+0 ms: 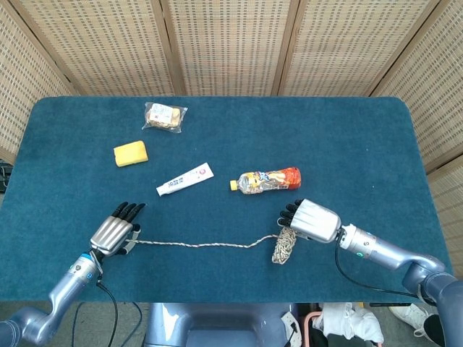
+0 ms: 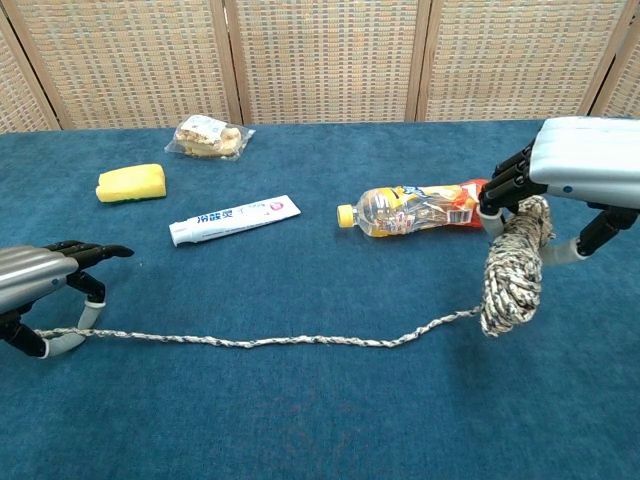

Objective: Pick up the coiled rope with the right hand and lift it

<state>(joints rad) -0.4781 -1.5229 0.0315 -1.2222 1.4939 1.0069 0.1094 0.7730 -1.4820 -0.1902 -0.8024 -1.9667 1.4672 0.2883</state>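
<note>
My right hand point(image 1: 312, 220) point(image 2: 585, 160) grips the top of the coiled rope point(image 1: 284, 247) point(image 2: 510, 275), a speckled beige bundle hanging from its fingers with its lower end near the blue tablecloth. A single strand of the rope point(image 1: 202, 244) point(image 2: 250, 341) runs left along the table to my left hand point(image 1: 112, 233) point(image 2: 40, 275). That hand sits low at the front left, and the strand's end lies pinched between its thumb and a finger.
Just behind the right hand lies a plastic bottle point(image 1: 269, 180) point(image 2: 420, 210) on its side. A toothpaste tube point(image 1: 185, 180) point(image 2: 235, 219), a yellow sponge point(image 1: 131, 153) point(image 2: 131, 182) and a snack bag point(image 1: 164, 116) point(image 2: 208, 137) lie further back left.
</note>
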